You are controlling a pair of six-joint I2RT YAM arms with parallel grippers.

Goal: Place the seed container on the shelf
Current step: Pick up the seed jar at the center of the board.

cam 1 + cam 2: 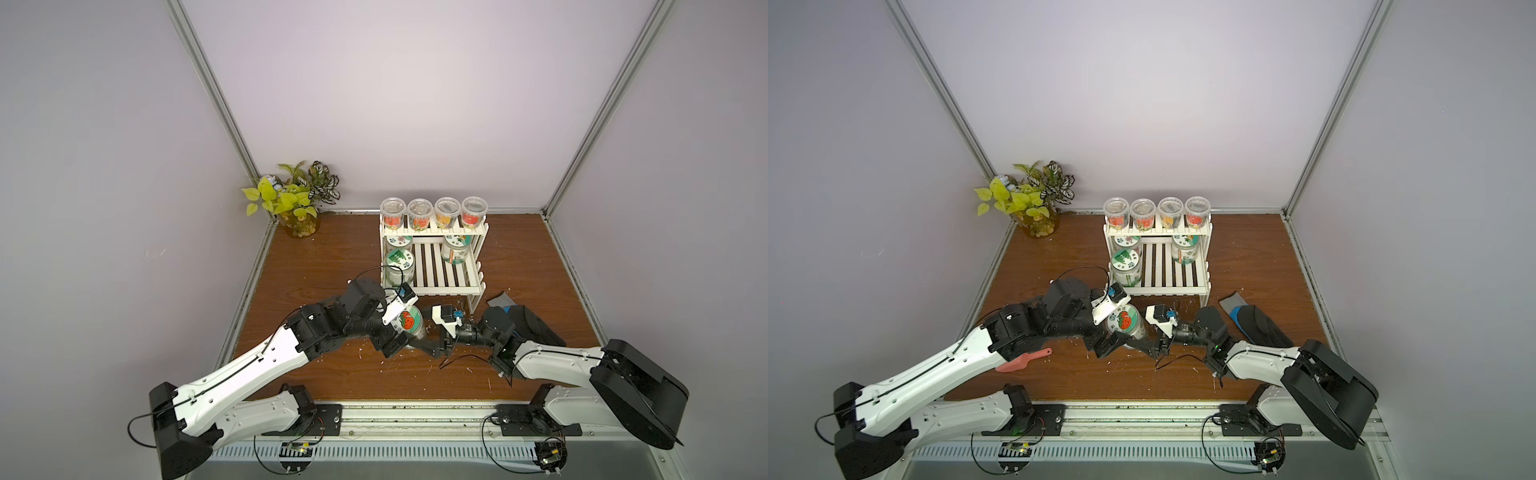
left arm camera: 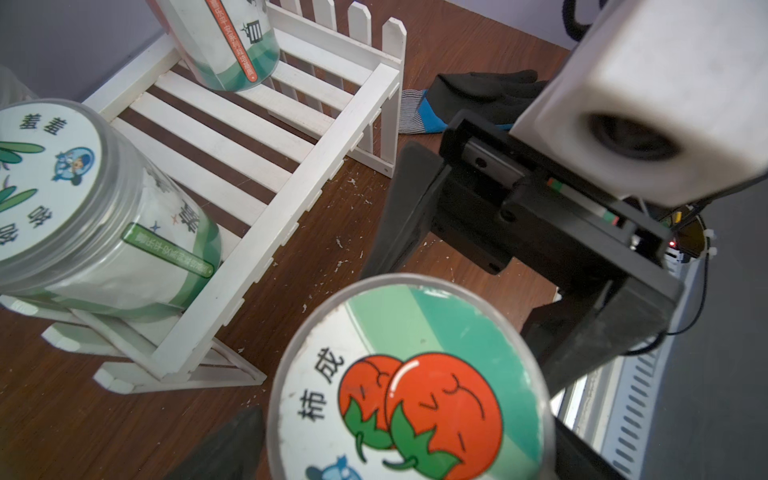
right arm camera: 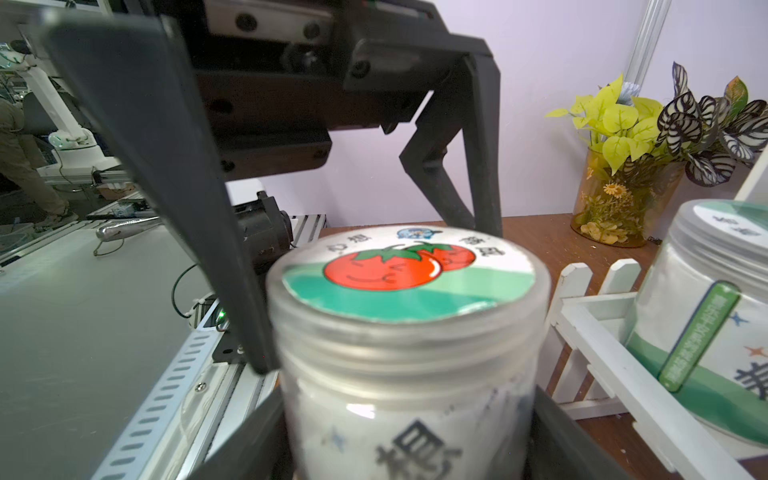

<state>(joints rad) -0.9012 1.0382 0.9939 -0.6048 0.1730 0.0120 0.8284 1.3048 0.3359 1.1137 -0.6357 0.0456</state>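
Right wrist view: right gripper (image 3: 411, 444) clasps seed container (image 3: 407, 332)

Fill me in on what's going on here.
Both arms meet at a tomato-lid jar just in front of the white shelf. The right tool hugs the jar's body from both sides, while the left tool straddles its lid; whether the left one grips is unclear. It looks like a handover. The shelf carries three similar jars on its lower tier and four small cups on top, with bare slats in the middle.
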